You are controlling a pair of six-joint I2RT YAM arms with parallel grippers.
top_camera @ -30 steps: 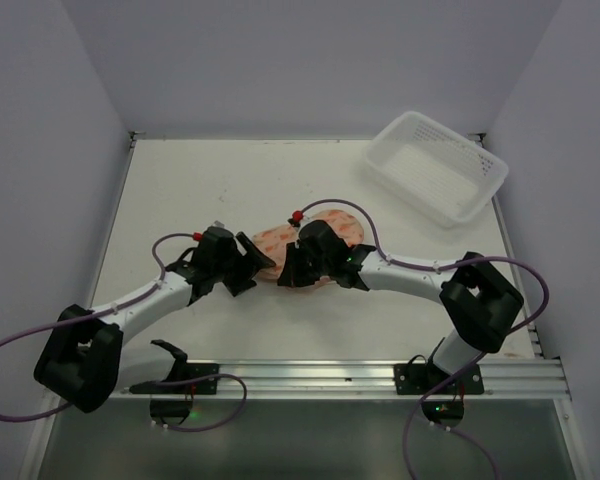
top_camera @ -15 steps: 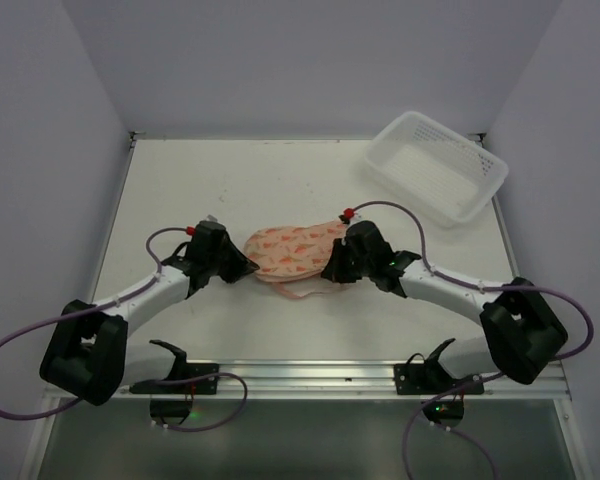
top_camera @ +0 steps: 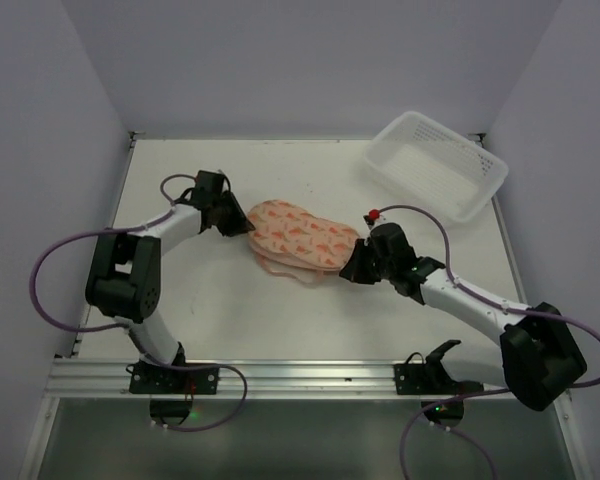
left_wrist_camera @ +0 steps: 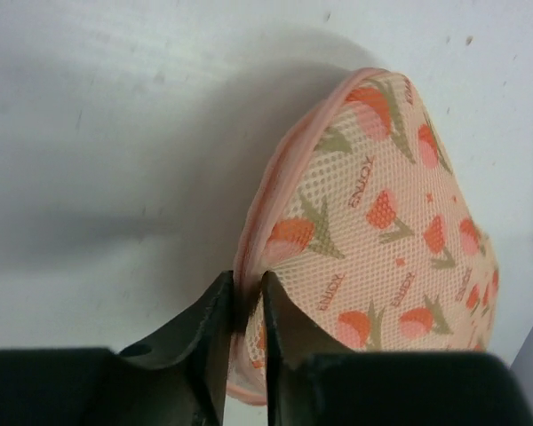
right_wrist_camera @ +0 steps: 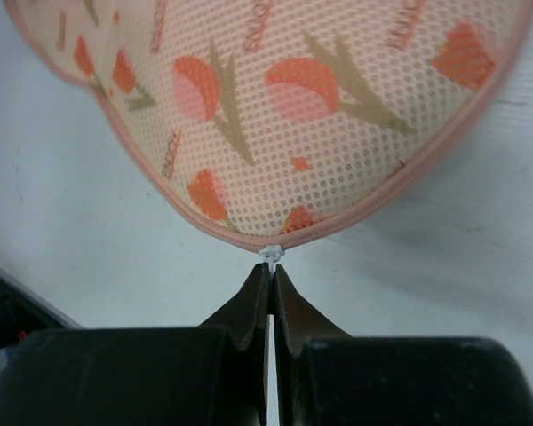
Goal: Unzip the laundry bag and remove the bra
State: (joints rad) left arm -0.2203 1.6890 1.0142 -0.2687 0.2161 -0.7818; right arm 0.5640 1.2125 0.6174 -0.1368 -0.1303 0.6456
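Peach-pink patterned mesh laundry bag [top_camera: 300, 235], zipped: my left pincer [left_wrist_camera: 246, 284] grasps pink rim [left_wrist_camera: 265, 200]; right pincer [right_wrist_camera: 271, 271] clenched, perhaps on white zipper pull [right_wrist_camera: 272, 254]. Next: draw it along rim.

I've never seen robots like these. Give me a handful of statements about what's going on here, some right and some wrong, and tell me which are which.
1. The laundry bag lies on the table between the two arms. True.
2. The left pincer is wide open and clear of the bag. False: it is closed on the bag's pink rim at the left end.
3. The right pincer is shut, its tips on the small white zipper tab at the bag's edge. True.
4. The bra lies out on the table. False: no bra shows in any view.
5. The bag sits inside the white basket. False: the basket stands apart at the far right corner.
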